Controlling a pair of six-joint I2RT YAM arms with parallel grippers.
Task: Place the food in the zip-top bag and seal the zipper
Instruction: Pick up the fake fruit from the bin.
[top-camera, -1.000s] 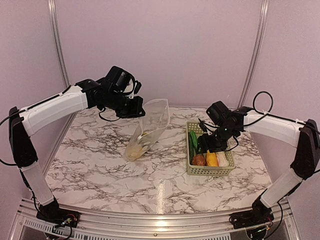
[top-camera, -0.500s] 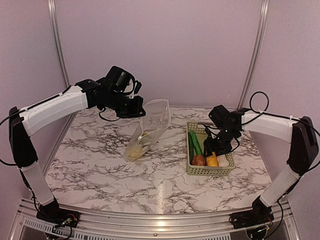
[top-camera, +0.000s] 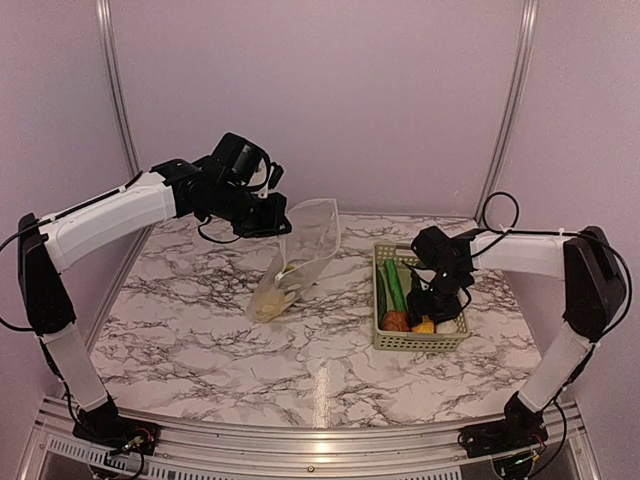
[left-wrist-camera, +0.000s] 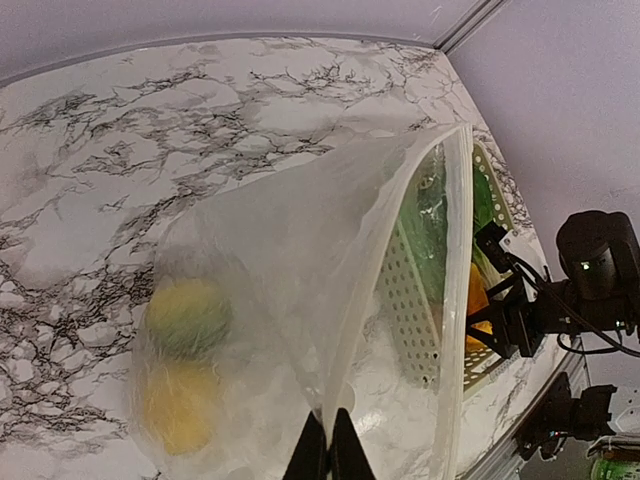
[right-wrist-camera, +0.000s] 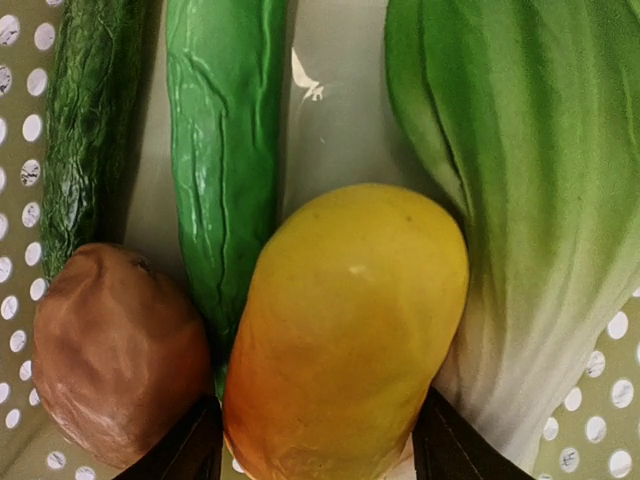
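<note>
My left gripper (top-camera: 278, 222) (left-wrist-camera: 328, 450) is shut on the rim of the zip-top bag (top-camera: 305, 250) (left-wrist-camera: 300, 270) and holds its mouth up and open, with the zipper (left-wrist-camera: 455, 300) along the edge. Two yellow-green food pieces (left-wrist-camera: 185, 360) lie in the bag's bottom on the table. My right gripper (top-camera: 428, 312) (right-wrist-camera: 320, 450) is open and down in the basket, its fingers on either side of the yellow-orange piece (right-wrist-camera: 345, 330). Beside that piece lie a green cucumber (right-wrist-camera: 225, 150), a darker one (right-wrist-camera: 90, 130), a brown round item (right-wrist-camera: 110, 350) and bok choy (right-wrist-camera: 530, 180).
The pale green slotted basket (top-camera: 420, 343) (left-wrist-camera: 410, 300) stands right of the bag on the marble table (top-camera: 200, 330). Purple walls with metal rails enclose the back and sides.
My right gripper has moved toward the basket's near end and lowered into it, coming down around the yellow-orange piece. The left arm and the bag have not moved.
</note>
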